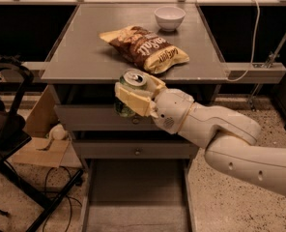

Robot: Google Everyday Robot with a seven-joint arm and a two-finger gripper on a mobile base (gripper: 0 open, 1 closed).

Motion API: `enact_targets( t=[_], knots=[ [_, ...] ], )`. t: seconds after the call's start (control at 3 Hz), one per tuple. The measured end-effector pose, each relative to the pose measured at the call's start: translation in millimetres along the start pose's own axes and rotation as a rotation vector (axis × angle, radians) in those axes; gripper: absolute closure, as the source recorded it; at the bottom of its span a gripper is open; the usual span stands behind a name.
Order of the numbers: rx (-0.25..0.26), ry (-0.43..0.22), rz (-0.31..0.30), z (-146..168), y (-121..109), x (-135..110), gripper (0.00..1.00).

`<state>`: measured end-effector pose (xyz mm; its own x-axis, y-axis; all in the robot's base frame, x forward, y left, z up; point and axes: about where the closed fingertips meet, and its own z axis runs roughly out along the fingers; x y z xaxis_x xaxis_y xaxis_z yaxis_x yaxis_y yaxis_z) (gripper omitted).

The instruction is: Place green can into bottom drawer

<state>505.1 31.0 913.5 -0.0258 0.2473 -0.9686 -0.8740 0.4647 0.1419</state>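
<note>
Far left: black chair frame point(7, 129) and a cardboard box point(34, 134) on the speckled floor, box tucked near the table's left side

Grey table point(80, 57) fills the middle. On top: a brown/yellow chip bag point(143, 47) lying flat, approx centre, and behind it to the right a white bowl point(169, 17) near the back edge. Bag & bowl are apart, not touching

Just off the table's front edge hangs the gripper point(133, 93), in mid-air in front of the top drawer point(85, 117). It's clamped on the green can point(133, 77): one cream finger point(131, 101) flat across the can's near side, the other round the far side, so they stand only as wide apart as the can. Can is about upright, tipped a bit toward me, silver top w/ pull tab showing, green body peeking out below the near finger. It isn't touching table or drawers

Under that, the middle drawer point(109, 150), shut. Lowest down, the bottom drawer point(135, 197) is pulled out, flat grey floor showing, directly below the can but well apart from it

Right: the white arm point(230, 139) comes in from the lower right corner. A white cable point(253, 37) droops off the table's right side
</note>
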Motion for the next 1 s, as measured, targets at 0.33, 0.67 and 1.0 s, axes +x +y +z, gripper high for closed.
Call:
enact_targets(
  t=[0.33, 0.67, 1.0],
  knots=[
    [-0.024, 0.049, 0.019, -11, 0, 42, 1.0],
    [-0.095, 0.161, 0.03, -48, -9, 134, 1.0],
    [-0.159, 0.248, 0.001, -71, -19, 189, 1.0]
  ],
)
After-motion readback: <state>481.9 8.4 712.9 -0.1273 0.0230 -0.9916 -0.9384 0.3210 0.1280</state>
